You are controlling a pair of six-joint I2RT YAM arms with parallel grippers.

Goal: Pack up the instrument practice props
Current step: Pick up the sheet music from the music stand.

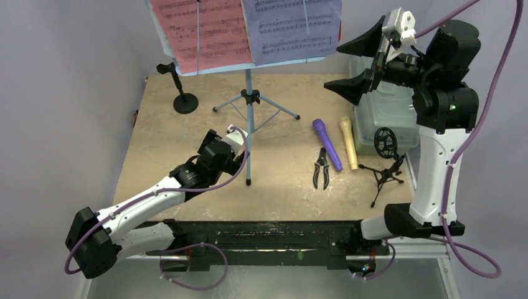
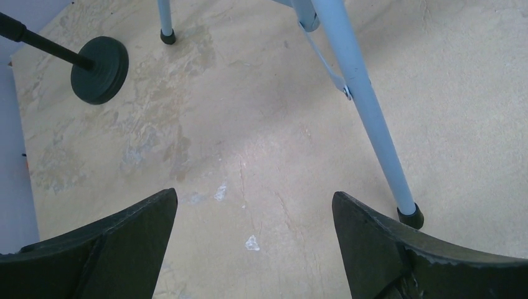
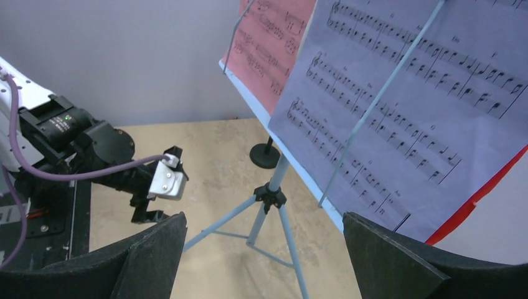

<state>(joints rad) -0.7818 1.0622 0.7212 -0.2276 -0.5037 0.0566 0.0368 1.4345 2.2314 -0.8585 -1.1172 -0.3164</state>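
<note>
**Both grippers spread and empty around the music stand**

The light-blue music stand (image 1: 248, 118) is upright at the table's 12 o'clock, with a red page (image 1: 199, 31) and a lavender page (image 1: 292, 28) on its desk. The left gripper (image 2: 255, 205) hangs low over bare tabletop, jaws wide apart and holding nothing. In its wrist view the stand's near leg (image 2: 367, 106) comes down at 2 o'clock, its foot just beside the right finger. The right gripper (image 1: 333, 67) is raised at the desk's 3 o'clock, jaws apart and empty, facing the lavender page.

The round-base pole (image 1: 185, 103) stands at the stand's 9 o'clock. At its 4 o'clock the purple microphone (image 1: 327, 144) and cream microphone (image 1: 349, 143) lie side by side, with pliers (image 1: 321, 168) just beside them. The black mic tripod (image 1: 386, 168) is near the translucent box (image 1: 380, 112).
</note>
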